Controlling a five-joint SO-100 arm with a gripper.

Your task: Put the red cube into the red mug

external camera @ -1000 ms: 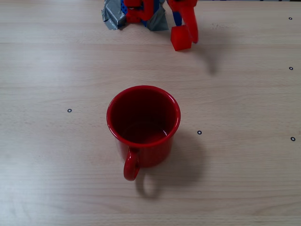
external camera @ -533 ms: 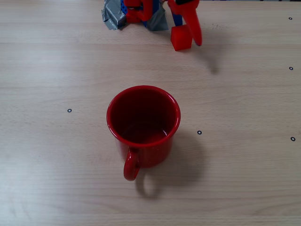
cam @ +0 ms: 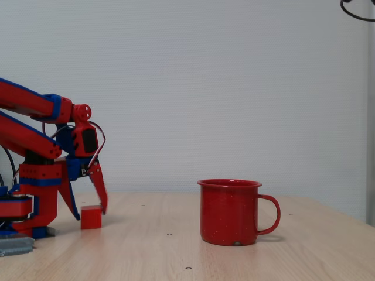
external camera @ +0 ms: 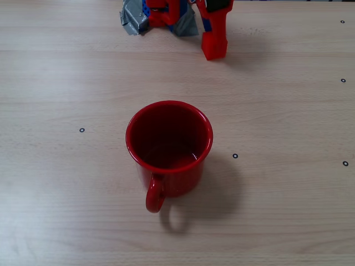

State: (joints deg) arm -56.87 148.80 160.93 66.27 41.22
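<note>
One red cube (cam: 91, 217) sits on the table (external camera: 288, 221) between my gripper's (cam: 88, 209) spread fingers, at twelve o'clock from the upright red mug (external camera: 169, 145).

We see an arm (cam: 35, 105) built of bright red links with blue blocks at the joints and a round red hub at the wrist. A thin cable loops beside its gripper (cam: 88, 202), whose two fingers are long, tapered and red.

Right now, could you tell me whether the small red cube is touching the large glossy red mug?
Apart. In both fixed views, bare table separates the small red cube from the glossy red mug.
</note>
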